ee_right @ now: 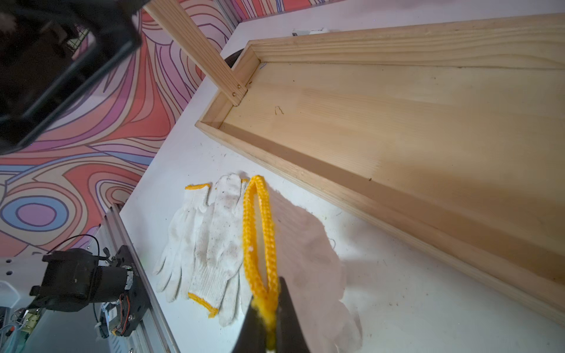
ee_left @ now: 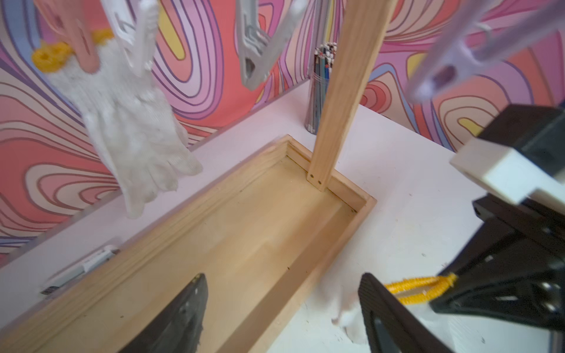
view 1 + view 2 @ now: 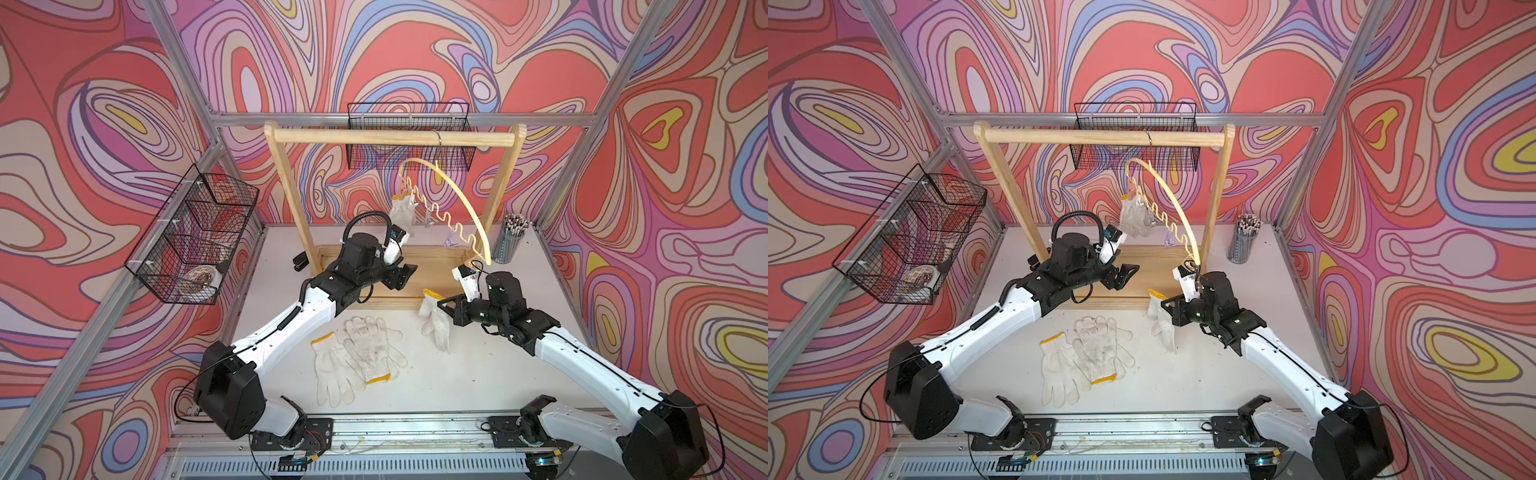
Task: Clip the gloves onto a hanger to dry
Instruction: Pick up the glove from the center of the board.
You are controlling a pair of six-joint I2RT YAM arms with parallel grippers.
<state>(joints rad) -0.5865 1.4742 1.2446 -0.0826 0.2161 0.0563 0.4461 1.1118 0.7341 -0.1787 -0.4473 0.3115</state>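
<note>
While the right gripper pinches a glove by its cuff and the left gripper gapes empty, the limp knit may slip free

Soiled knitted gloves, matt wooden frame

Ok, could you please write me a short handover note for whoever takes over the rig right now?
Left gripper: open, empty, above the wooden tray.
Right gripper: shut on the yellow cuff of the held glove.
Hanger: hooked on the wooden rail, tilted, with the clipped glove at its high end.
Done: one glove hung.
Left: clip the held glove, then the pile on the table.
</note>
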